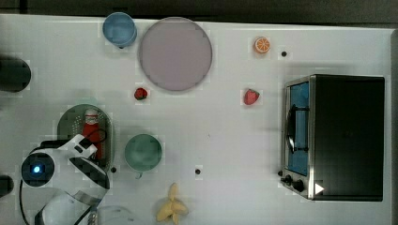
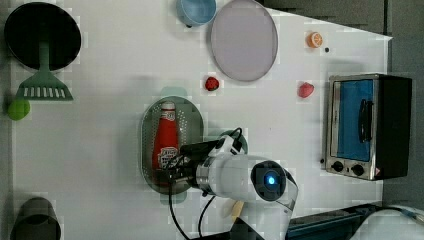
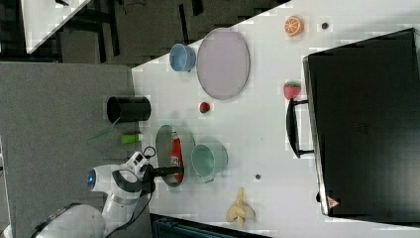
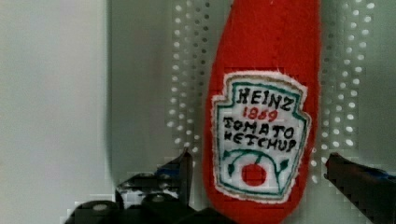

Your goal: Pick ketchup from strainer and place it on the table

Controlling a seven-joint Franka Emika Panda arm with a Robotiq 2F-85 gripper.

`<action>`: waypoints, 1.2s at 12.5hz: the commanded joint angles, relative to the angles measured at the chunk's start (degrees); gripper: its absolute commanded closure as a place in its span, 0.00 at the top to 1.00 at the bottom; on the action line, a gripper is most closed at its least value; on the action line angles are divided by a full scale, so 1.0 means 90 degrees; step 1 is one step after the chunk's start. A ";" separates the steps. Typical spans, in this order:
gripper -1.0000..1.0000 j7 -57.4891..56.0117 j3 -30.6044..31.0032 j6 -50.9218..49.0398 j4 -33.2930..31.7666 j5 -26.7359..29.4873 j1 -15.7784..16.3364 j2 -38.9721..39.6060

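Observation:
The ketchup, a red soft bottle with a white cap and label, lies lengthwise in the pale green strainer near the top view's left edge, on the white table. My gripper is open and low over the bottle's base end. In the wrist view one dark finger stands on each side of the ketchup, with a small gap to the bottle on both sides. The left view has the gripper at the strainer's near end, over the bottle's bottom.
A green cup stands just beside the strainer on the top view's right. Further off are a lilac plate, a blue cup, two strawberries, an orange slice, a banana and a toaster oven.

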 commanded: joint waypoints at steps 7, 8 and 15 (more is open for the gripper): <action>0.71 0.1033 -0.0534 0.0033 0.0694 -0.0525 0.0432 0.0698; 0.61 0.1032 -0.0483 0.0070 0.0694 -0.0524 0.0425 0.0693; 0.60 0.1033 0.0083 -0.0915 0.0725 0.0182 0.0170 -0.0792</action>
